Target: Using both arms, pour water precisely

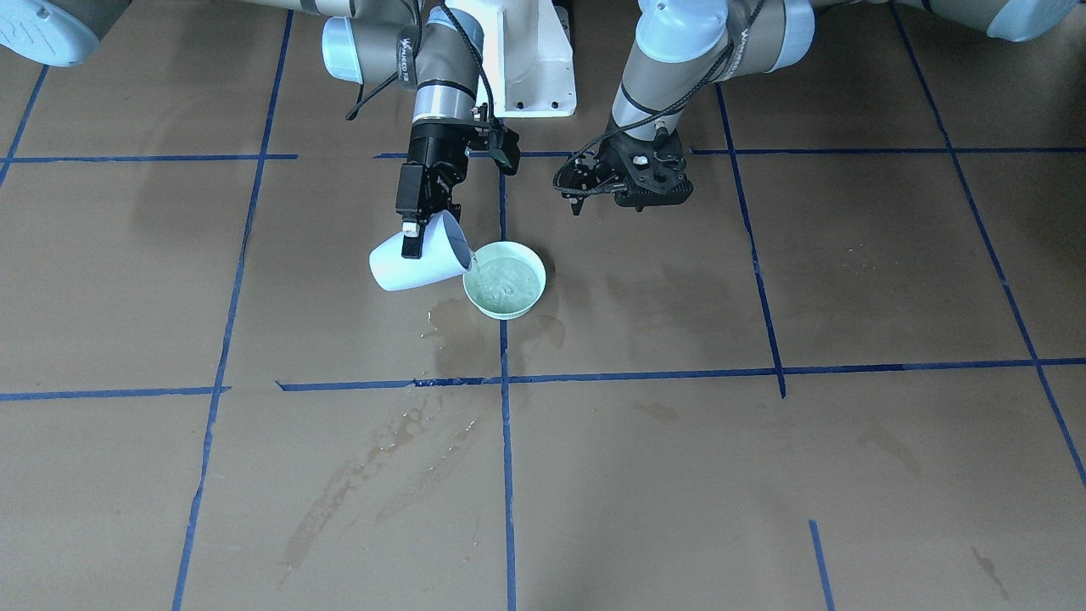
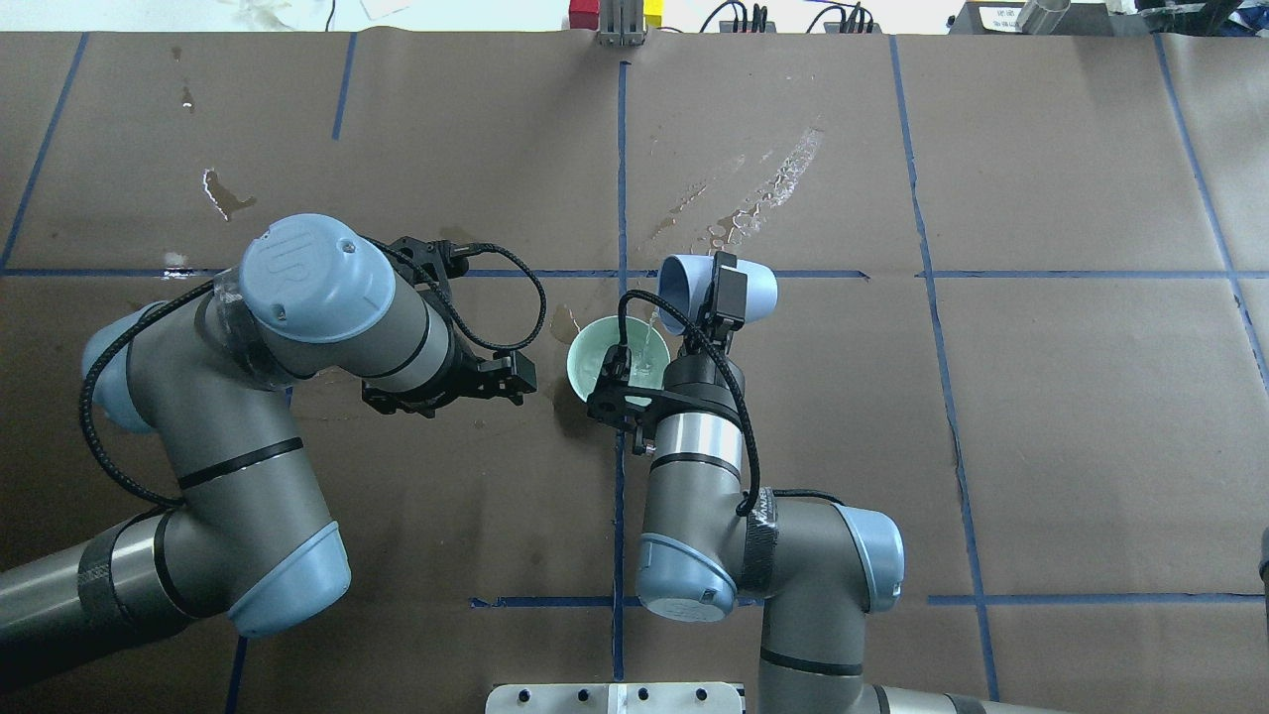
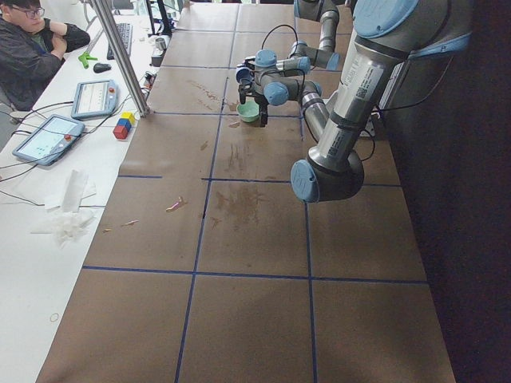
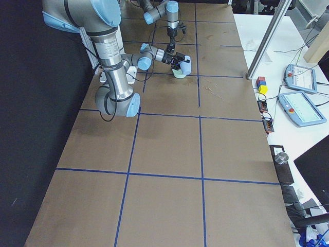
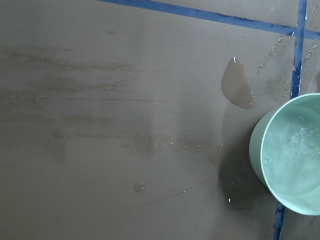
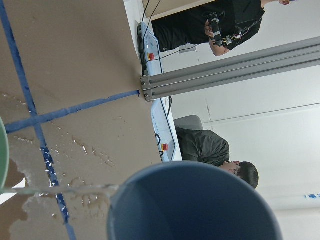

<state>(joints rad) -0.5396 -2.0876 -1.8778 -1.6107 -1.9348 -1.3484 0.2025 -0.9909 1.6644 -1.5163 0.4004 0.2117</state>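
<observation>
My right gripper (image 1: 416, 236) is shut on a pale blue-white cup (image 1: 411, 265), held tipped on its side with its mouth over the rim of a mint-green bowl (image 1: 533, 256). A thin stream of water (image 1: 473, 266) runs from the cup into the bowl, where the water (image 1: 507, 285) ripples. The overhead view shows the cup (image 2: 684, 280) just beyond the bowl (image 2: 587, 359). The right wrist view shows the cup's rim (image 6: 195, 172) and the stream (image 6: 60, 190). My left gripper (image 1: 632, 182) hovers beside the bowl and holds nothing; its jaws are open. The left wrist view shows the bowl (image 5: 260, 150) at the right edge.
Spilled water wets the brown paper in front of the bowl (image 1: 454, 331) and in streaks further out (image 2: 758, 188). A small puddle (image 5: 237, 90) lies near the bowl. Blue tape lines (image 1: 507, 399) grid the table. Operators sit beyond the far edge (image 3: 32, 48).
</observation>
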